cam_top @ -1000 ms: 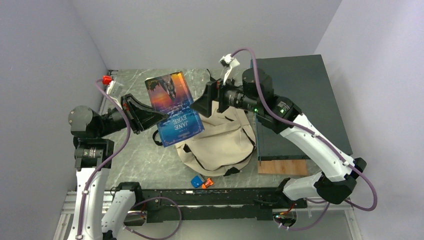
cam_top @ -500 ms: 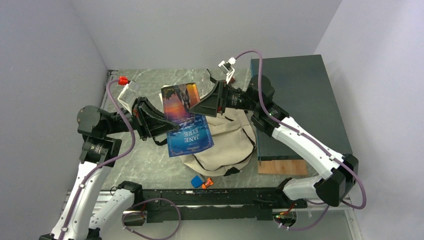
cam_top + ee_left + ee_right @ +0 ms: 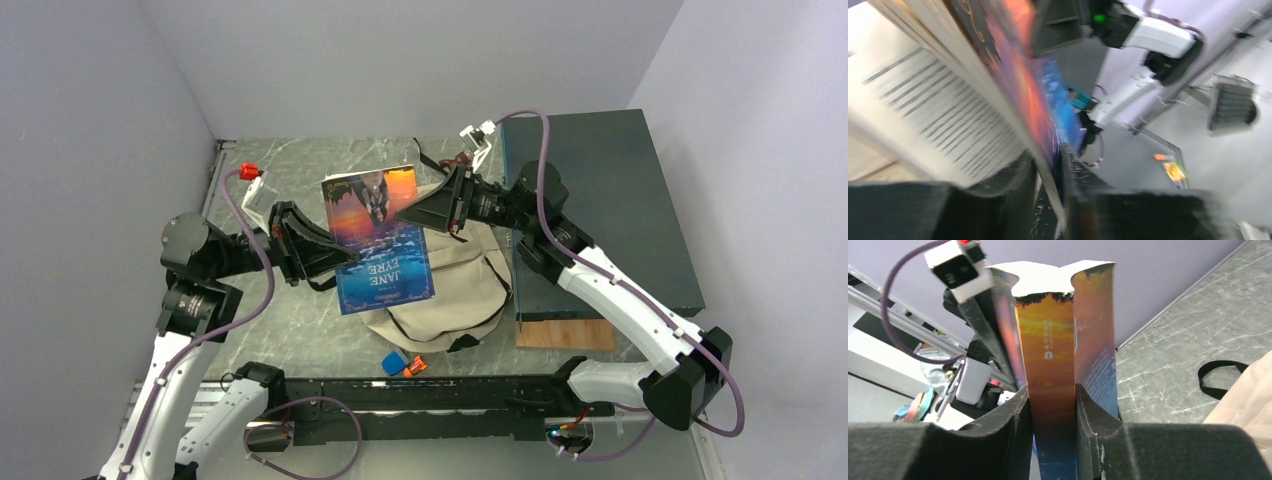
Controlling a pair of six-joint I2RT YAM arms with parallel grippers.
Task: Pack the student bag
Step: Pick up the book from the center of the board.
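Note:
A "Jane Eyre" paperback [image 3: 380, 240] with an orange and blue cover hangs half open in the air over the beige student bag [image 3: 450, 290], which lies flat on the table. From the left, my left gripper [image 3: 345, 258] has its jaws close on the book's front cover [image 3: 1013, 75]; that wrist view [image 3: 1050, 175] is blurred. From the right, my right gripper [image 3: 405, 213] is shut on the book's spine [image 3: 1050, 340]. Both of its pads press the spine in the right wrist view [image 3: 1052, 410].
A big dark teal flat box [image 3: 600, 200] stands to the right of the bag, with a wooden board [image 3: 565, 333] at its near end. A small blue and an orange item [image 3: 403, 365] lie near the front edge. A black bag strap loop [image 3: 1220, 375] rests on the table.
The book has travelled right, over the bag, carried by the left arm. The right gripper has gone from wide open to shut on the spine.

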